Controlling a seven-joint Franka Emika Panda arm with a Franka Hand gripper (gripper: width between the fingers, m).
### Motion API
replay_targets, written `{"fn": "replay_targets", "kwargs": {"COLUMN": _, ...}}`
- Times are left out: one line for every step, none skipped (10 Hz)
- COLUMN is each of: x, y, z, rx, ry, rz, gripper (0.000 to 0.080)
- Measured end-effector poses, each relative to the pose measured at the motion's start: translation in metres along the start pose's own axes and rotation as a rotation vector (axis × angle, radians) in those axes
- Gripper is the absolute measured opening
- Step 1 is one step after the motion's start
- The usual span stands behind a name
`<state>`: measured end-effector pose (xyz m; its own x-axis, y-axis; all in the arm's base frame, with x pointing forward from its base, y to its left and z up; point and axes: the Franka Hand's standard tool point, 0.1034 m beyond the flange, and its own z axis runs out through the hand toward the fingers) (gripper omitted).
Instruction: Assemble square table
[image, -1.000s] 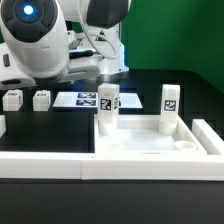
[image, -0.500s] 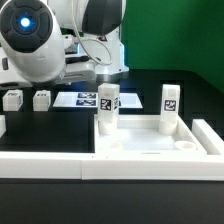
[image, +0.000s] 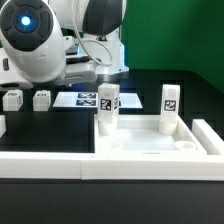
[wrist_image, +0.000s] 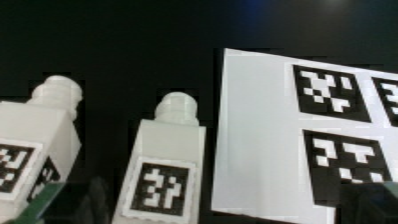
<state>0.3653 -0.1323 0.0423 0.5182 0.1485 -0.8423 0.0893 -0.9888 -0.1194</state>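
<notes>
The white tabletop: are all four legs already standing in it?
No, only two legs stand upright in the tabletop; two loose legs sit apart on the black table.

— From where does the exterior camera look?
— It sits low, almost at table height, very near the rim of the white tabletop (image: 140, 142), and faces across it toward the arm (image: 35, 45) behind.
— And the wrist camera?
— It looks down from close by on the black table (wrist_image: 125, 50).
— What do both see?
— The two loose legs (image: 41, 99) (wrist_image: 169, 160) and the marker board (image: 68, 100) (wrist_image: 258, 120).
</notes>
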Motion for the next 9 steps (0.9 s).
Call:
{"fn": "replay_targets", "kwargs": {"x": 0.004, "y": 0.005, "z": 0.001, "rx": -0.018, "ry": 0.020, "rz": 0.002, "gripper": 0.0649}}
{"fn": "replay_targets", "kwargs": {"x": 0.006, "y": 0.007, "z": 0.008, "rx": -0.027, "ry": 0.044, "rz": 0.020, "gripper": 0.0649}}
{"fn": "replay_targets", "kwargs": {"x": 0.007, "y": 0.005, "z": 0.019, "rx": -0.037, "ry": 0.065, "rz": 0.055, "gripper": 0.0649}}
{"fn": "replay_targets", "kwargs": {"x": 0.007, "y": 0.002, "z": 0.025, "rx": -0.038, "ry": 0.062, "rz": 0.052, "gripper": 0.0649}}
{"fn": "replay_targets", "kwargs": {"x": 0.009, "y": 0.002, "z": 0.025, "rx": -0.035, "ry": 0.061, "rz": 0.053, "gripper": 0.0649}}
{"fn": "replay_targets", "kwargs": {"x": 0.009, "y": 0.001, "z": 0.025, "rx": -0.032, "ry": 0.061, "rz": 0.054, "gripper": 0.0649}}
{"fn": "replay_targets", "kwargs": {"x": 0.010, "y": 0.001, "z": 0.027, "rx": -0.031, "ry": 0.057, "rz": 0.052, "gripper": 0.0649}}
{"fn": "replay_targets", "kwargs": {"x": 0.011, "y": 0.002, "z": 0.032, "rx": -0.029, "ry": 0.048, "rz": 0.047, "gripper": 0.0649}}
{"fn": "replay_targets", "kwargs": {"x": 0.013, "y": 0.004, "z": 0.036, "rx": -0.027, "ry": 0.039, "rz": 0.050, "gripper": 0.0649}}
